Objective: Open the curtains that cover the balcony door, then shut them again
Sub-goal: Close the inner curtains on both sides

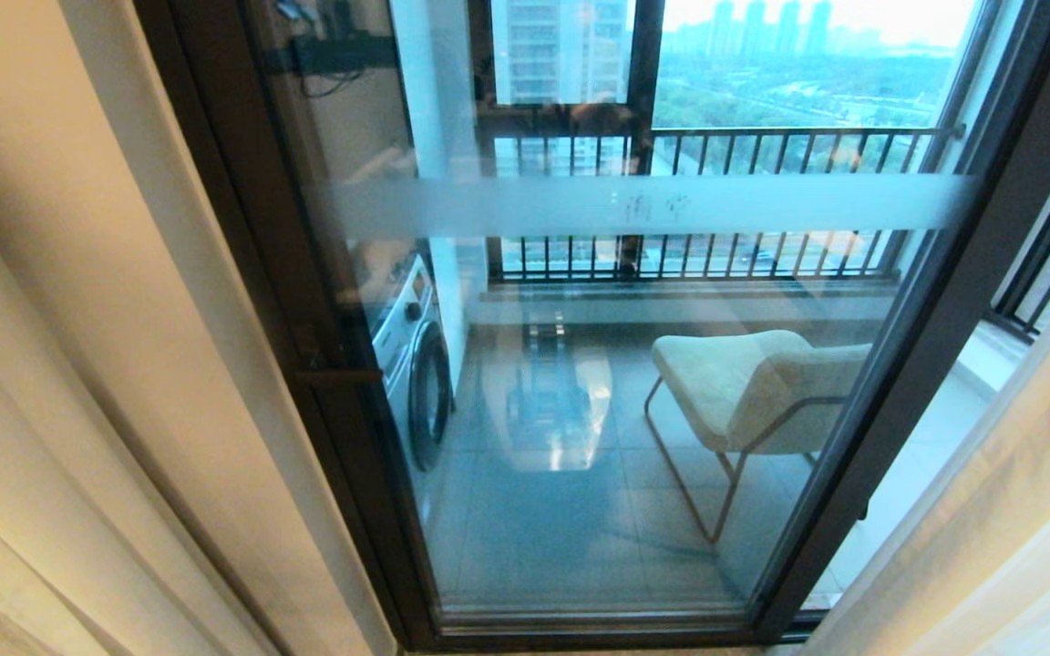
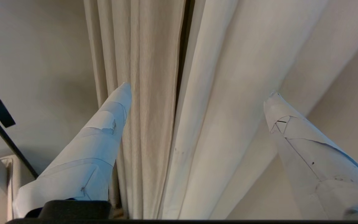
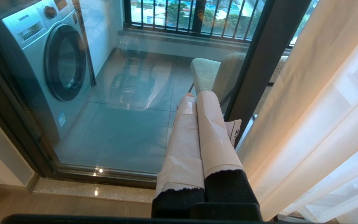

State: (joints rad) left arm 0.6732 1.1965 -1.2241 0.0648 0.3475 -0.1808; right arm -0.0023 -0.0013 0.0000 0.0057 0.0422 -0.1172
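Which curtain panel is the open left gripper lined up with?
The left gripper faces the cream drape left of the balcony door, not the sheer on the right.

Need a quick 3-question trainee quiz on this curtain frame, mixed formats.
1. True or false: the left gripper is clamped on the cream curtain.
2. Which appliance stands behind the balcony door glass? A) fridge B) washing machine C) oven
3. Fill in: the right gripper's fingers are ____.

Key:
1. False. Its fingers are spread wide, with the curtain folds beyond them and nothing held.
2. B. A chair stands out there too.
3. Shut, pressed together and holding nothing, near the sheer curtain.
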